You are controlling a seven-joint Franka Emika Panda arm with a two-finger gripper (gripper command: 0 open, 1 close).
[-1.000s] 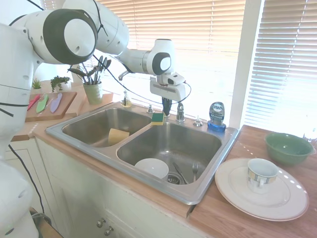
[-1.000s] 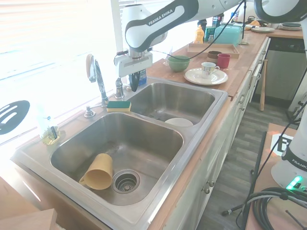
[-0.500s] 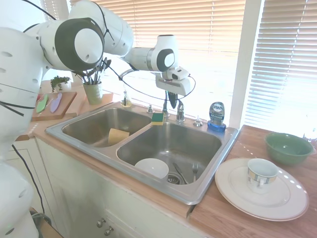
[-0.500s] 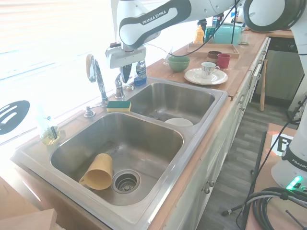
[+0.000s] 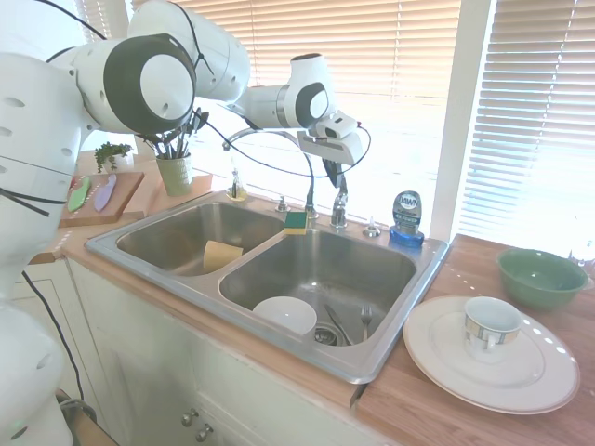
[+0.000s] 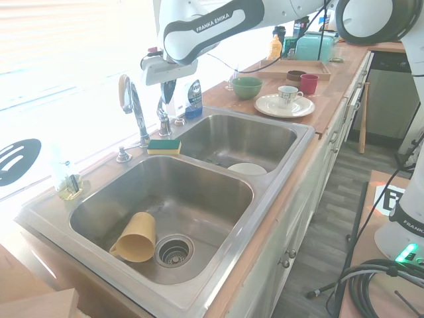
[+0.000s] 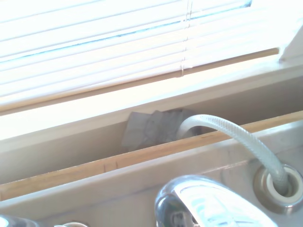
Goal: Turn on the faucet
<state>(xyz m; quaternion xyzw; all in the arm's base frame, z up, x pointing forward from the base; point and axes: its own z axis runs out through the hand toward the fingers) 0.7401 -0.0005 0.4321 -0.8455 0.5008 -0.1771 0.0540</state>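
This was a home kitchen: a steel double-basin sink (image 5: 139, 243) was set in a wooden worktop (image 5: 483, 390) under slatted window blinds (image 5: 372, 56), with a dish-soap bottle (image 5: 407, 216), sponge (image 5: 297, 222) and utensil pot (image 5: 175, 173).

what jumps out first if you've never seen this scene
The white arm reaching over a steel double sink, its end effector poised just above the faucet lever at the back rim. Next, the blue dish-soap bottle beside it and the yellow cup lying in one basin.

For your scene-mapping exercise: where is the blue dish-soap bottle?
In the first exterior view, the blue dish-soap bottle stands on the sink's back rim, right of the faucet.
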